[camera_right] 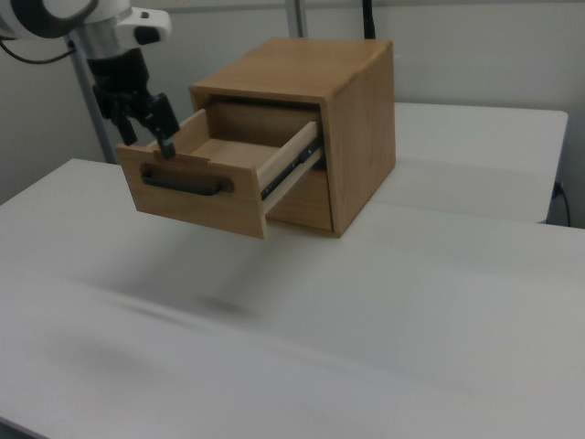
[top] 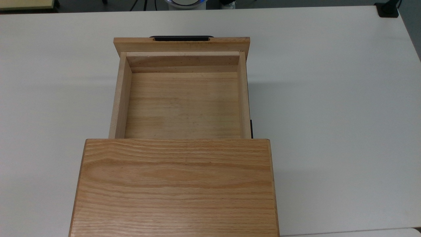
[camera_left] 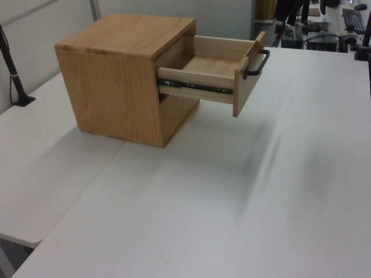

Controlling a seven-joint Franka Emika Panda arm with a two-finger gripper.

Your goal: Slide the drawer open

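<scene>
We see our arm (camera_right: 87,23) as rounded white shells with a black band at one joint. Below them sits a black wrist block, ending in our gripper (camera_right: 146,123), whose two slim black fingers (camera_right: 165,123) stand apart.

No readable text, label or number anywhere.

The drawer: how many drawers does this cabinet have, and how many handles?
1 drawer, pulled out of the cabinet at the top. It has 1 black handle, on its front panel. Below the drawer the cabinet has a plain wood front.
</scene>
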